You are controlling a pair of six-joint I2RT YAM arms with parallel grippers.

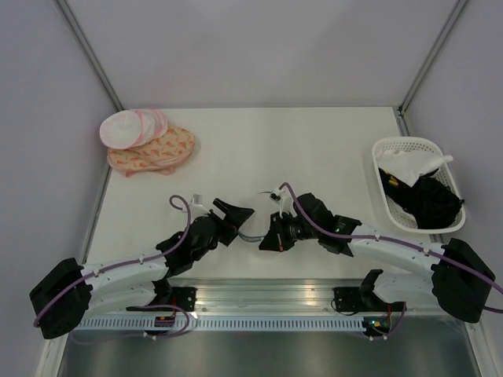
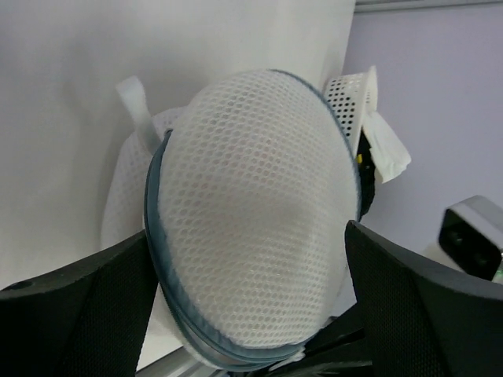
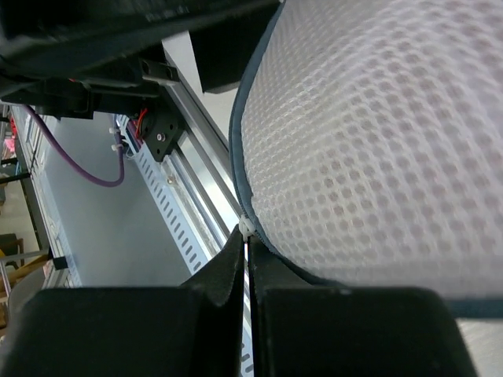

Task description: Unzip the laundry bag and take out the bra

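My right gripper point(image 3: 246, 239) is closed on the small white tab point(image 3: 247, 227) at the rim of the laundry bag point(image 3: 377, 133), just beyond my fingertips. Farther off, my left gripper point(image 2: 247, 236) stands wide with the bag between its fingers, not clamping it. If I pull now, the unheld bag may follow my hand instead of unzipping.

A white table point(image 1: 275, 149) carries a white slotted basket point(image 1: 409, 142) at its right edge. Well to the left of the basket, near the far left corner, lies an orange-patterned peach cloth point(image 1: 169, 149), with pink-edged white rounds point(image 1: 122, 129) stacked on the end farthest from the basket.
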